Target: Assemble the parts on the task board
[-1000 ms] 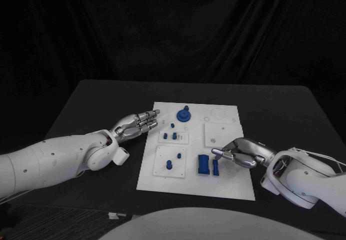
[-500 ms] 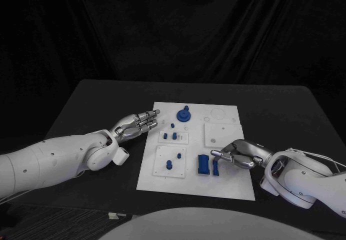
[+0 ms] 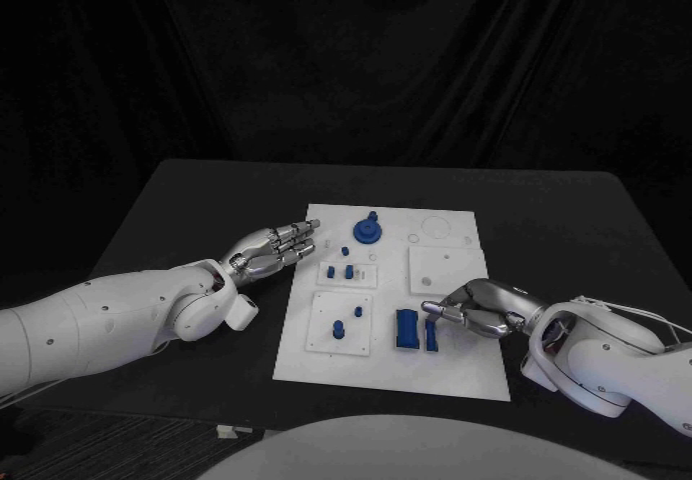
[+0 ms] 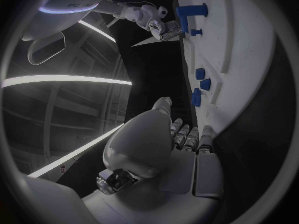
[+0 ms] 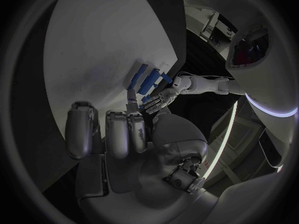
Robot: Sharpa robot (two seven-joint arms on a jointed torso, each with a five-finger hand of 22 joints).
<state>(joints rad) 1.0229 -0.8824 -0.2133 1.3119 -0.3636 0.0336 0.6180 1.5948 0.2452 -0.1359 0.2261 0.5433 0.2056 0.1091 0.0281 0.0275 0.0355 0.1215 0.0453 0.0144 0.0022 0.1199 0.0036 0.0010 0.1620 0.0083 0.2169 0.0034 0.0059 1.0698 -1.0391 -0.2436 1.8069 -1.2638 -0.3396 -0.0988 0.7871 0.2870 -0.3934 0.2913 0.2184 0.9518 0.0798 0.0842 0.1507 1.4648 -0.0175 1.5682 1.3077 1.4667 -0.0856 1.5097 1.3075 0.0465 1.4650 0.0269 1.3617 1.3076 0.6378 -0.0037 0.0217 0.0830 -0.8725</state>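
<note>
Your black table [image 3: 188, 210] carried the white rectangular task board [image 3: 447, 375] at its middle, and both white arms reached in toward that plate. The left silver hand [image 3: 274, 248] hovered just beside the board's left edge, fingers extended and a little apart, holding nothing. Your right silver hand [image 3: 480, 308] sat over the board's right half with its fingers curled in, fingertips [image 3: 433, 307] just beside the pair of upright blue rectangular blocks [image 3: 417, 330]; whether they actually touched or pinched a block, I could not tell.

The largest risk, in my judgement, was the board itself: nothing visibly clamped it, so a sideways push from the right hand could have slid the whole plate and thrown off every target. Next, the two blocks stood close together, so closing on one could have tipped or dragged its neighbour. Smaller still, the blue round disc with a peg [image 3: 369, 230] and the small blue pegs [image 3: 340, 271] near the left hand, plus the blue pieces [image 3: 338, 329] on the lower square, could have been knocked loose had the left hand swung inward carelessly.
</note>
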